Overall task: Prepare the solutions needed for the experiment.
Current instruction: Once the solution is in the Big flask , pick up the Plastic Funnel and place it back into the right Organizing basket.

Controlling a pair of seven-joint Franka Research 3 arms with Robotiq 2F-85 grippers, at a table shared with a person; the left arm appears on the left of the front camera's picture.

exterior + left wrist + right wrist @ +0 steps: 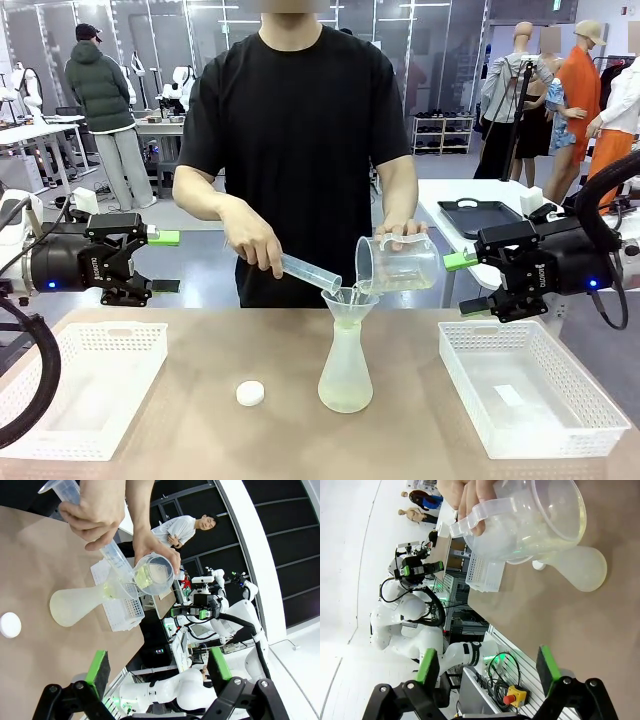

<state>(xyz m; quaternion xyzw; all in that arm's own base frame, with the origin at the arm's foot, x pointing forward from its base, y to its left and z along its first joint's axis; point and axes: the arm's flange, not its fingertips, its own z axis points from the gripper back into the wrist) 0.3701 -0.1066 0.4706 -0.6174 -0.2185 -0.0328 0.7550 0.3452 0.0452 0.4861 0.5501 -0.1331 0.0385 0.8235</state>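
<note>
Perforated white basket near frosted conical flask, solutions seemingly yellow-green.

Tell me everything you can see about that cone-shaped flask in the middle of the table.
The flask is a frosted, translucent plastic cone with a wide base and narrow neck. It stands upright near the middle of the brown table. A funnel sits in its neck, and a person tips a beaker and a measuring cylinder over that funnel. Pale yellow-green liquid tints it from inside. A small white cap lies apart on the picture's left.
</note>
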